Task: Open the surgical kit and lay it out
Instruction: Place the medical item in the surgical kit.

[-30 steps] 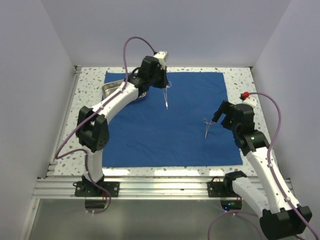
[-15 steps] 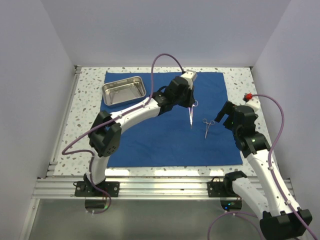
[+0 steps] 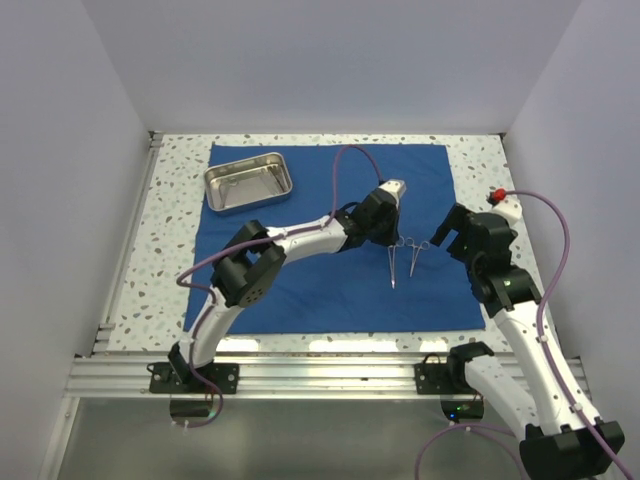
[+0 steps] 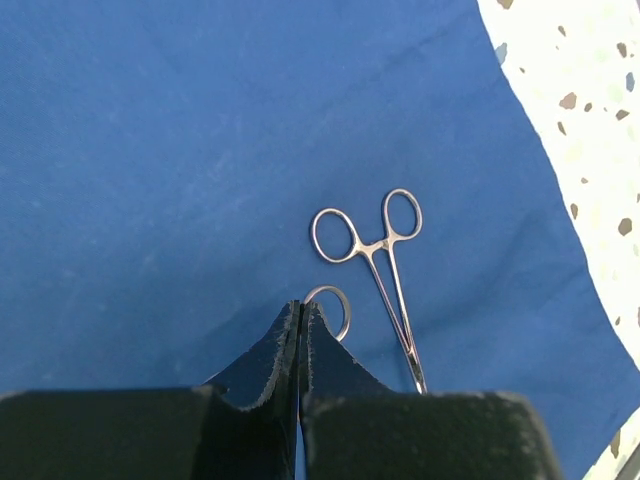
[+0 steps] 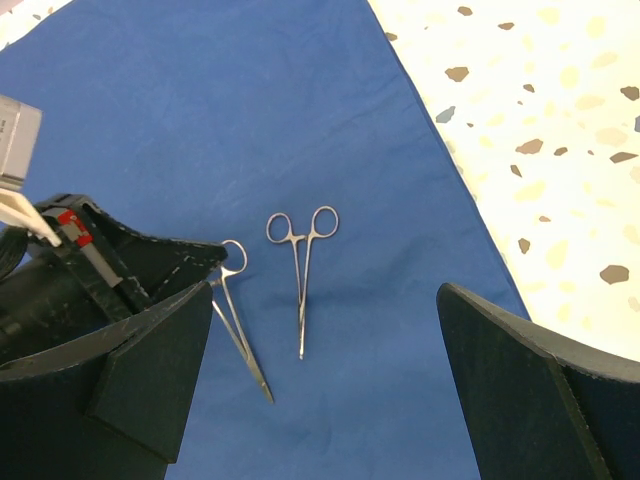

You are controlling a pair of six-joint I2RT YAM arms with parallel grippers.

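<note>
The royal-blue cloth (image 3: pixel 300 270) lies spread flat, with the steel tray (image 3: pixel 248 183) on its back left corner. My left gripper (image 3: pixel 393 243) is shut on one ring handle of a slim pair of forceps (image 3: pixel 392 268), also seen as the held forceps (image 5: pixel 240 335), tip pointing toward the near edge, low over the cloth. That ring (image 4: pixel 338 305) and the shanks show past the shut left gripper (image 4: pixel 300 308). A second pair of forceps (image 3: pixel 413 257) lies flat just to its right, the lying forceps (image 4: pixel 378 262) (image 5: pixel 302 270). My right gripper (image 3: pixel 437 238) (image 5: pixel 325 292) hovers open right of both.
Speckled white tabletop (image 3: pixel 175 230) borders the cloth on all sides. White walls enclose the left, back and right. The cloth's right edge (image 5: pixel 470 200) runs close to the right arm. The left arm (image 3: pixel 290 240) stretches diagonally across the cloth's middle.
The left arm has swung from beside the tray across to the right, carrying the forceps down next to the lying pair. The right arm has barely moved.
</note>
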